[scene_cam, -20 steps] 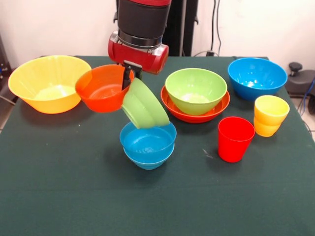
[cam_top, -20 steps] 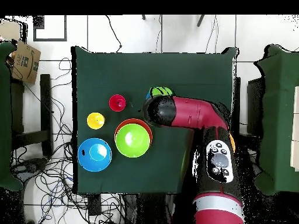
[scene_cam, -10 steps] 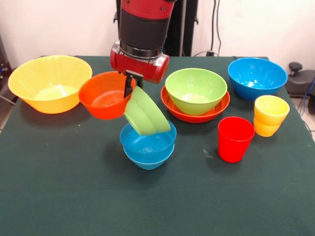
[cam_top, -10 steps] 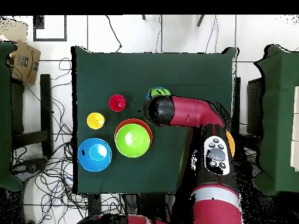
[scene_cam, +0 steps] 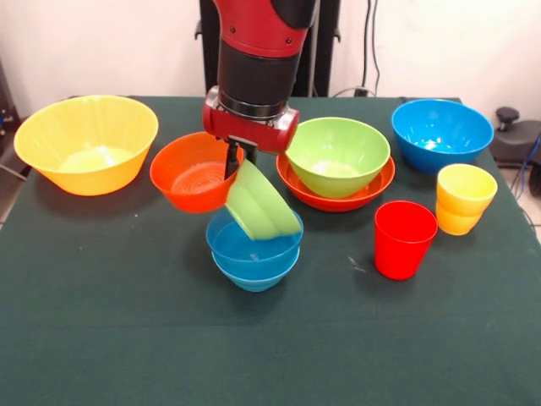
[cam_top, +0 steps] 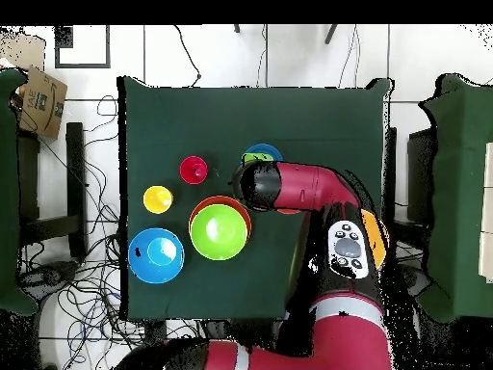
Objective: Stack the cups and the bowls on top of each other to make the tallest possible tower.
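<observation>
My gripper [scene_cam: 236, 167] is shut on the rim of a small green bowl [scene_cam: 260, 205]. That bowl hangs tilted, its lower edge dipping into a small blue bowl [scene_cam: 254, 252] [cam_top: 262, 151] on the cloth. An orange bowl [scene_cam: 193, 173] sits right against the gripper, on the left in the front view. A large yellow bowl [scene_cam: 84, 139] stands at the left. A bigger green bowl [scene_cam: 336, 150] [cam_top: 218, 232] rests nested in a wide red-orange bowl [scene_cam: 338, 195]. At the right stand a large blue bowl [scene_cam: 441, 131] [cam_top: 156, 255], the yellow cup [scene_cam: 463, 197] [cam_top: 158, 199] and the red cup [scene_cam: 404, 238] [cam_top: 193, 170]. In the overhead view the arm hides the gripper.
The dark green table [scene_cam: 127, 321] carries everything. Beyond its far right corner sits a black device [scene_cam: 516, 135]. Cables lie on the floor around the table [cam_top: 87, 164] in the overhead view.
The arm has come down and moved right in the front view, lowering the small green bowl into the small blue bowl. The orange bowl has shifted the same way beside the gripper.
</observation>
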### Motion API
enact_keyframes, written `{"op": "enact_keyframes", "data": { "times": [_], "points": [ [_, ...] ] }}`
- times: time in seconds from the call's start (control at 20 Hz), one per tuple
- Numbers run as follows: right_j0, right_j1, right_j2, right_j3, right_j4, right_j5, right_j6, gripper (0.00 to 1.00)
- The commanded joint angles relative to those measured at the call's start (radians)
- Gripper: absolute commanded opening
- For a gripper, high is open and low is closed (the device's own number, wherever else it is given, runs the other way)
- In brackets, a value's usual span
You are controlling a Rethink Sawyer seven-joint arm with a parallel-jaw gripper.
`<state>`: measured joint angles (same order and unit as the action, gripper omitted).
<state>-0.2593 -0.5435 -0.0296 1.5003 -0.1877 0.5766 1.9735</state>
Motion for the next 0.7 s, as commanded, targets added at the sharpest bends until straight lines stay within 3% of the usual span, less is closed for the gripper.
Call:
{"op": "enact_keyframes", "data": {
  "times": [0.05, 0.7],
  "points": [
    [0.016, 0.012, 0.078, -0.019, 0.005, 0.024, 0.038, 0.0],
    [0.0, 0.024, 0.081, -0.045, -0.003, 0.028, 0.014, 0.0]
  ]
}}
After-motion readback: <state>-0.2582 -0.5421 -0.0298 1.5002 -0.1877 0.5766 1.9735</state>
